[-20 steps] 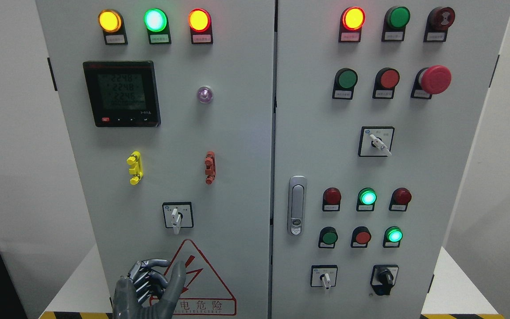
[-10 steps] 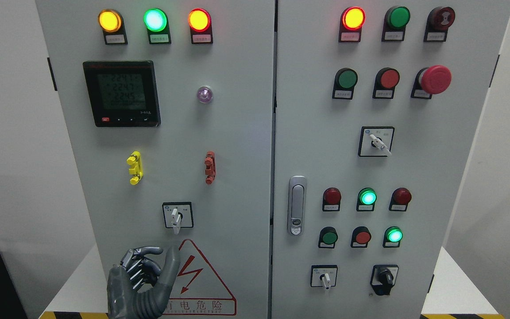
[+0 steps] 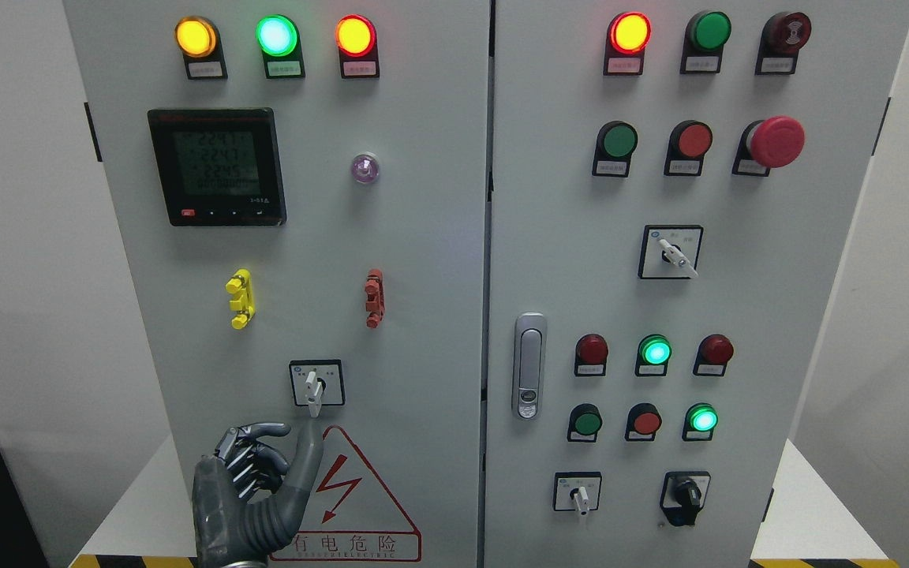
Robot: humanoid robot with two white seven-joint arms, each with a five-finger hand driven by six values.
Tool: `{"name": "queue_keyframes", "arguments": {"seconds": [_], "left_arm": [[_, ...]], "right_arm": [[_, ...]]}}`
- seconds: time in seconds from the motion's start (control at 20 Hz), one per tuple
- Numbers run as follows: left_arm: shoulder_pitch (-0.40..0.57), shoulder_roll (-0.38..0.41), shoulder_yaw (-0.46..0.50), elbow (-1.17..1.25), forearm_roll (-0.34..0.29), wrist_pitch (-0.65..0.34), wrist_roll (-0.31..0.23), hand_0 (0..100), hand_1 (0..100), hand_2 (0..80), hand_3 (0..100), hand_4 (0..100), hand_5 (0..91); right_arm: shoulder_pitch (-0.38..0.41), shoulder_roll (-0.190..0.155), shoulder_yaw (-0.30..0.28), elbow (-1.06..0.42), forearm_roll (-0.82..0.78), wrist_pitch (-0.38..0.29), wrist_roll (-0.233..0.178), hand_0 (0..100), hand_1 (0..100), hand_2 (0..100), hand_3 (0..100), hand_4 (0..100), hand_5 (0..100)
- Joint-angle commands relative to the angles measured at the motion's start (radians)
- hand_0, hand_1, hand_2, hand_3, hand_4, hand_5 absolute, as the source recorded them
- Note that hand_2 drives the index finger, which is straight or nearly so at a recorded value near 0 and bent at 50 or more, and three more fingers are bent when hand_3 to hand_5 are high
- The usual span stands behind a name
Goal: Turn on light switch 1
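While I watch: left hand point(image 3: 253, 493) just below the rotary switch point(image 3: 313, 385).
Fingers: curled, thumb raised, gripping nothing.

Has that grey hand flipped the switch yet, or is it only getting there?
Only getting there. Done: the left hand is raised in front of the left cabinet door, just below the white selector switch. In hand: its thumb points up toward the handle, the other fingers curled, holding nothing and not touching it. Left: gripping and turning the handle, which hangs straight down. The right hand is out of view.
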Motion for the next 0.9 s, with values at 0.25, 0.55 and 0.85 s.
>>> {"name": "queue_keyframes", "arguments": {"seconds": [0.25, 0.55, 0.85], "left_arm": [[-0.046, -0.014, -0.006, 0.036, 0.026, 0.015, 0.001, 12, 66, 51.8, 88, 92, 80.9], [-0.064, -0.014, -0.006, 0.049, 0.026, 0.023, 0.000, 12, 66, 52.8, 89, 92, 81.0], [-0.075, -0.015, -0.006, 0.051, 0.025, 0.052, 0.000, 12, 66, 53.3, 89, 92, 81.0]], "right_arm": [[0.000, -0.001, 0.001, 0.000, 0.000, 0.000, 0.001, 0, 0, 0, 0, 0, 0], [0.000, -0.001, 0.001, 0.000, 0.000, 0.000, 0.001, 0, 0, 0, 0, 0, 0], [0.000, 0.000, 0.001, 0.000, 0.000, 0.000, 0.001, 0, 0, 0, 0, 0, 0]]}}
